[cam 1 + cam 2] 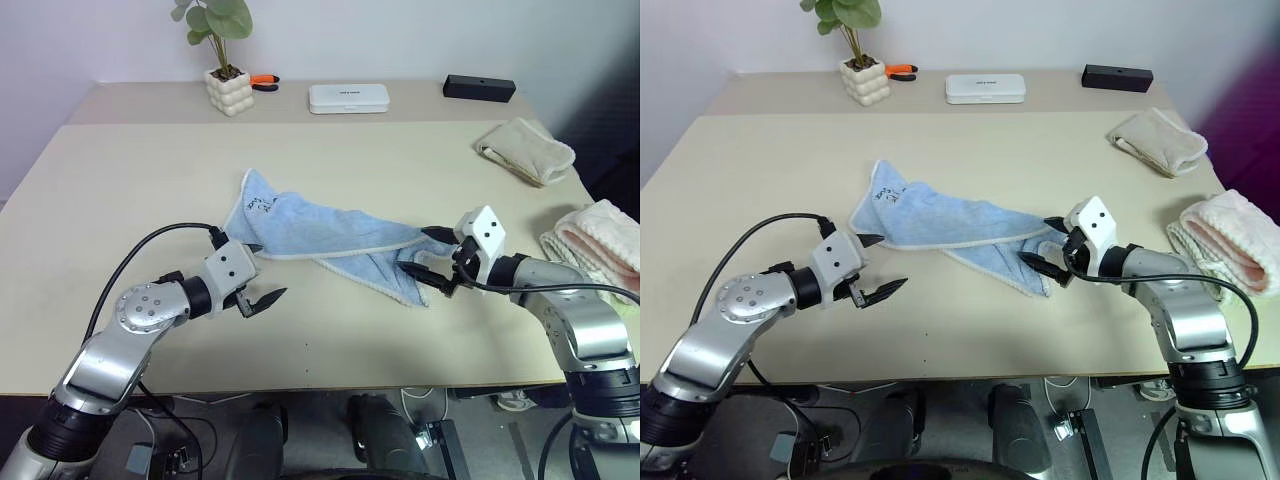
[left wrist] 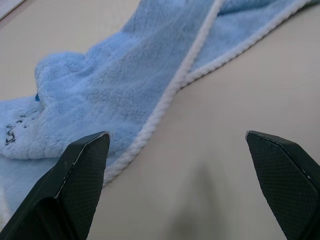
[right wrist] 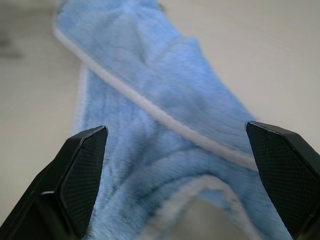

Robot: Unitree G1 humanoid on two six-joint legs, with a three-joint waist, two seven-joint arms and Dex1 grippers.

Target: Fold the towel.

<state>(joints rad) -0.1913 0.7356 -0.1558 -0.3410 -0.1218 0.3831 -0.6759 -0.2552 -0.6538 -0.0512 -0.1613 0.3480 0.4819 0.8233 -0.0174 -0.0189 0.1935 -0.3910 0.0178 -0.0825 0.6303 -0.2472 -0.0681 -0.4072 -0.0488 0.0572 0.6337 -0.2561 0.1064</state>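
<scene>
Towel first: the light blue terry cloth towel with a paler stitched hem [image 1: 310,232] lies crumpled and twisted across the middle of the beige tabletop [image 1: 130,190], one end bunched toward the left with a small dark mark near its corner, the other end tapering to the right. No fold has been made, so the step in hand looks like the approach to grasp.

At the towel's right end the right end effector [image 1: 428,262] has its two black fingers spread wide, straddling the hem without pinching it, as the right wrist view shows. The left end effector [image 1: 256,275] is likewise spread, sitting just beside the towel's near-left edge; whether one fingertip brushes the hem is hard to say.

Next, I judge, each must close on a corner and draw the cloth flat before folding; the twist in the middle may resist.

Further out lie a beige folded towel [image 1: 526,150] and a pink-and-cream folded towel [image 1: 600,240] at the right. Along the back stand a white bubbly pot [image 1: 229,92] holding a green plant [image 1: 215,20], and a closed white case [image 1: 347,98], contents unseen.
</scene>
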